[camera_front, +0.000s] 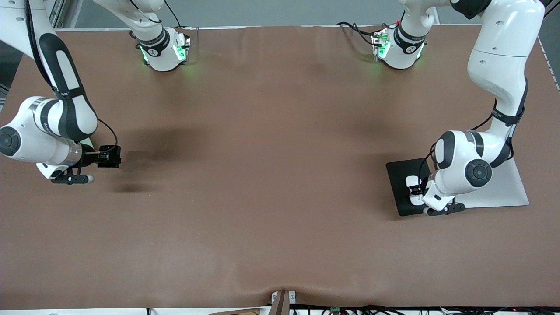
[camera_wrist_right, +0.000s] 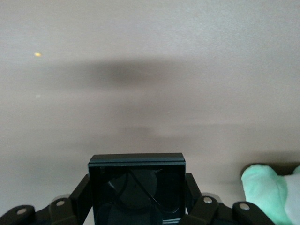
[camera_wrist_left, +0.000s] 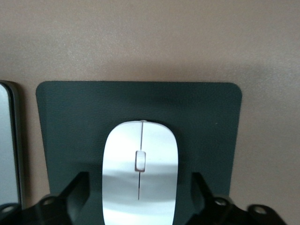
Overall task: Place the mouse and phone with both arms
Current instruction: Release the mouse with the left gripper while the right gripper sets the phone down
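Note:
The white mouse (camera_wrist_left: 139,173) lies on the dark grey mat (camera_wrist_left: 70,122) toward the left arm's end of the table; it also shows in the front view (camera_front: 413,192) on the mat (camera_front: 400,175). My left gripper (camera_wrist_left: 139,197) is low over the mat and open, one finger on each side of the mouse with a gap on both sides; in the front view (camera_front: 415,191) it sits under the wrist. My right gripper (camera_wrist_right: 137,197) is shut on the black phone (camera_wrist_right: 136,183) and holds it a little above the bare table at the right arm's end, as the front view (camera_front: 108,156) shows.
A flat light grey slab (camera_front: 503,188) lies against the mat, toward the table's end; its edge shows in the left wrist view (camera_wrist_left: 7,145). A pale green object (camera_wrist_right: 265,187) sits beside the right gripper, mostly hidden under the right arm in the front view (camera_front: 89,141).

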Robot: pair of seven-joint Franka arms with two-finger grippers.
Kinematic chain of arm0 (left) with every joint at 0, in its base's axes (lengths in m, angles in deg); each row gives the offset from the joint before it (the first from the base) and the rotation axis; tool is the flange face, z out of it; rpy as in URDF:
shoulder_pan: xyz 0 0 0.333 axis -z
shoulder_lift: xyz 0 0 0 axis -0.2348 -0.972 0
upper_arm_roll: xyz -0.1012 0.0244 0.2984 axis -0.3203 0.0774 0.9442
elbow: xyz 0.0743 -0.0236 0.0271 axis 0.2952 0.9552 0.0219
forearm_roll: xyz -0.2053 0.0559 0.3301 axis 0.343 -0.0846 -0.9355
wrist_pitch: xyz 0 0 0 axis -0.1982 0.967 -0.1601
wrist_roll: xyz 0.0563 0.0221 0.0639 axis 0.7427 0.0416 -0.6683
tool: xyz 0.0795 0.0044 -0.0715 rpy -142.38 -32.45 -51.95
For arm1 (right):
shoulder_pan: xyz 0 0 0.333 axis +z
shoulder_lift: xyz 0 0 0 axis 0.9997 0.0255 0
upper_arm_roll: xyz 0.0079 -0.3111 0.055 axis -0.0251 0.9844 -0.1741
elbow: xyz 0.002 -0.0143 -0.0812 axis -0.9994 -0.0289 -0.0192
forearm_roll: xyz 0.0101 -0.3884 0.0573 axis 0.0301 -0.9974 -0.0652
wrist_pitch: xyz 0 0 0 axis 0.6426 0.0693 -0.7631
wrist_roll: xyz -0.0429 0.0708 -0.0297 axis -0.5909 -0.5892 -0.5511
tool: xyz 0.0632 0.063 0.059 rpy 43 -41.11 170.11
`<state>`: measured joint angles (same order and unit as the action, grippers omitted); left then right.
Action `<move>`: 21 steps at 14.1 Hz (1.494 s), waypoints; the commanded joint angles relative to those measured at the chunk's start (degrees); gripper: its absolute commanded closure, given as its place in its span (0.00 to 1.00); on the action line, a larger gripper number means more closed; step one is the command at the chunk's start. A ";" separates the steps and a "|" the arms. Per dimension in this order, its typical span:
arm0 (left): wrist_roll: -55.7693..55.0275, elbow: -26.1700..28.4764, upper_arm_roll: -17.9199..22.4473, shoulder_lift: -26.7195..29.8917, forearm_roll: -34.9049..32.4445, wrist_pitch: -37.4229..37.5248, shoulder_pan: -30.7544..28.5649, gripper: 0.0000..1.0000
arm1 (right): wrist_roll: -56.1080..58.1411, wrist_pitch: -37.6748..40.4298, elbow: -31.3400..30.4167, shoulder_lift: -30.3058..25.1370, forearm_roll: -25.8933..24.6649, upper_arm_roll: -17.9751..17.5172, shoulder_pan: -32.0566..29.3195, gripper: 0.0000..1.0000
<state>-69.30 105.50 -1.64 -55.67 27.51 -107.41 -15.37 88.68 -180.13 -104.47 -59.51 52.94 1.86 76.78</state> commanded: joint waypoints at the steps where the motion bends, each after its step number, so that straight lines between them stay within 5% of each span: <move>1: 0.73 -0.16 -0.45 2.14 -0.88 0.13 0.03 0.00 | 2.38 -3.78 -0.06 2.91 -1.43 -1.18 -3.18 1.00; 7: 0.73 -7.78 -1.50 6.63 -0.79 13.20 -0.06 0.00 | 4.23 -10.56 0.29 6.61 -4.59 -1.18 -6.26 1.00; 8: 0.82 -10.33 -1.50 6.98 -0.79 16.63 -0.15 0.00 | 4.23 -11.26 0.29 6.70 -5.20 -1.18 -6.61 0.77; 9: 0.82 -12.96 -1.50 7.42 -0.79 19.97 -0.06 0.00 | 4.23 -11.62 0.29 7.31 -5.65 -1.18 -7.05 0.15; 10: 0.82 -15.25 -1.50 7.68 -0.79 22.61 -0.06 0.00 | 4.23 -11.79 0.29 7.40 -5.65 -1.18 -7.66 0.00; 14: 0.73 -18.00 -1.59 12.68 -0.88 27.29 -0.06 0.00 | 3.53 -6.55 2.48 4.86 -5.65 -1.35 -5.13 0.00; 21: 1.44 -17.65 -3.34 27.09 -0.35 39.41 -0.50 0.00 | -6.29 20.08 16.80 -1.81 -5.48 -1.71 5.94 0.00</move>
<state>-69.30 86.47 -3.96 -32.94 27.51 -70.85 -15.14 86.74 -165.12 -89.30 -58.58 48.56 0.05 80.25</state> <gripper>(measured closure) 0.000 0.000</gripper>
